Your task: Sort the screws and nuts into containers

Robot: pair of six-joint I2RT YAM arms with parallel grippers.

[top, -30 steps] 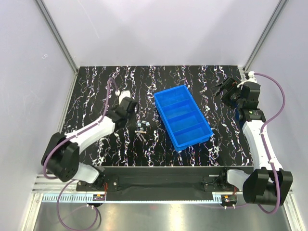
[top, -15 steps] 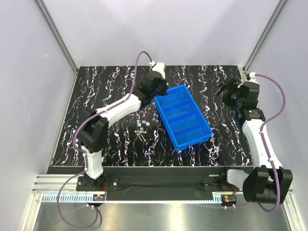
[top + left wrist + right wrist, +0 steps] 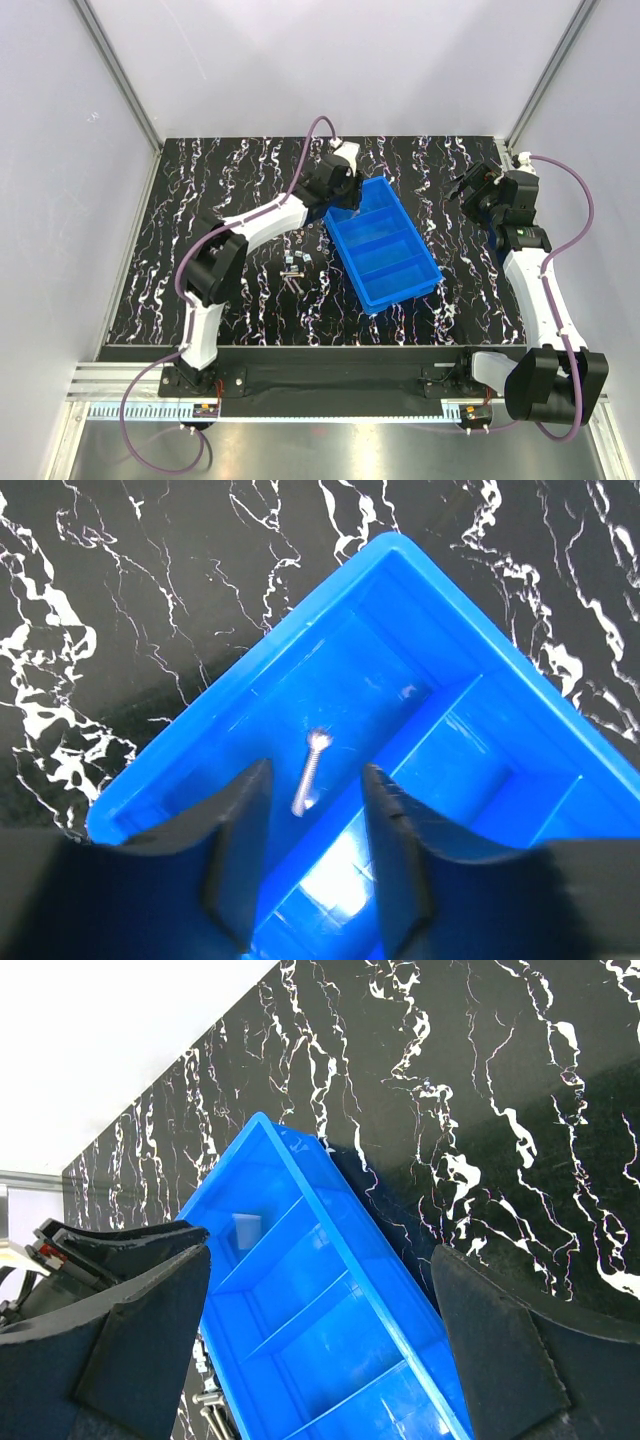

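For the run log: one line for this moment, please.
left hand: open over tray end section | screw: in that section | right hand: open, beside tray | loose parts: on table

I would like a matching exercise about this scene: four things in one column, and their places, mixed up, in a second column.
Things
A. screw
B. left gripper
C. right gripper
D. loose parts

Places
1. on the table, left of the tray
2. above the table, right of the tray
3. in the tray's far end compartment
4. above the tray's far end

Pairs: A-3, B-4, C-2, D-1
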